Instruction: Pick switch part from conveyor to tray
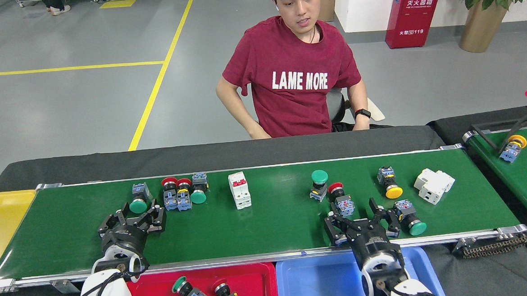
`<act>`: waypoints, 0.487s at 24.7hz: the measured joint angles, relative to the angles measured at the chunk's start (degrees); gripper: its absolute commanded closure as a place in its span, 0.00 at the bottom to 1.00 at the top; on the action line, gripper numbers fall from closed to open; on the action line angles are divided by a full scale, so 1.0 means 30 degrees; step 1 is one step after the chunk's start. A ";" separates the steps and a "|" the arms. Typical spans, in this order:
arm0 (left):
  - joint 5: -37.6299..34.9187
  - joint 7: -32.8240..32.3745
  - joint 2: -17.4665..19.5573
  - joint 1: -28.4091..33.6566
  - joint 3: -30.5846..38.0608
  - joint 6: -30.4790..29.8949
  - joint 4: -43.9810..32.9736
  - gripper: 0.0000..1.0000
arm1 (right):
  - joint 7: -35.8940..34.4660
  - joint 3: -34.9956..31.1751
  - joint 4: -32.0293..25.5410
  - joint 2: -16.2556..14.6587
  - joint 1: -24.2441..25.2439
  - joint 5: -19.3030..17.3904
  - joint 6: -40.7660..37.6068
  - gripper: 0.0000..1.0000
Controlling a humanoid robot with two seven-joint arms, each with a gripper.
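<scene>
our left pincer (137,216) hovers released over the conveyor (258,229), just short of the green switch part (138,200); our right pincer (362,217) is likewise spread. we should lead the belt, then clench squarely around the body before the red tray (252,279).

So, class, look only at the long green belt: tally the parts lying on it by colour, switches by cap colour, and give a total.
Green switches: 4
Red switches: 3
Yellow switches: 1
White breakers: 2
Total: 10
</scene>
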 measured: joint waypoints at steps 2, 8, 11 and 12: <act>0.0027 0.0764 0.0132 -0.0661 0.0016 0.0444 0.1122 0.84 | 0.0008 -0.0002 0.1853 0.0418 -0.1457 -0.0386 0.0070 0.36; 0.0259 0.1386 0.0373 -0.0725 -0.0020 0.0714 0.1517 0.91 | 0.0020 0.0092 0.2444 0.0434 -0.1840 -0.2256 -0.3036 0.87; 0.1121 0.1419 0.0377 0.0744 -0.0133 -0.0130 -0.0683 0.92 | 0.0020 0.0092 0.1766 0.0315 -0.1691 -0.2346 -0.4298 0.87; 0.1303 0.1424 0.0379 0.1394 -0.0133 -0.0843 -0.2007 0.92 | 0.0025 0.0089 0.0967 0.0224 -0.1443 -0.2502 -0.4738 0.87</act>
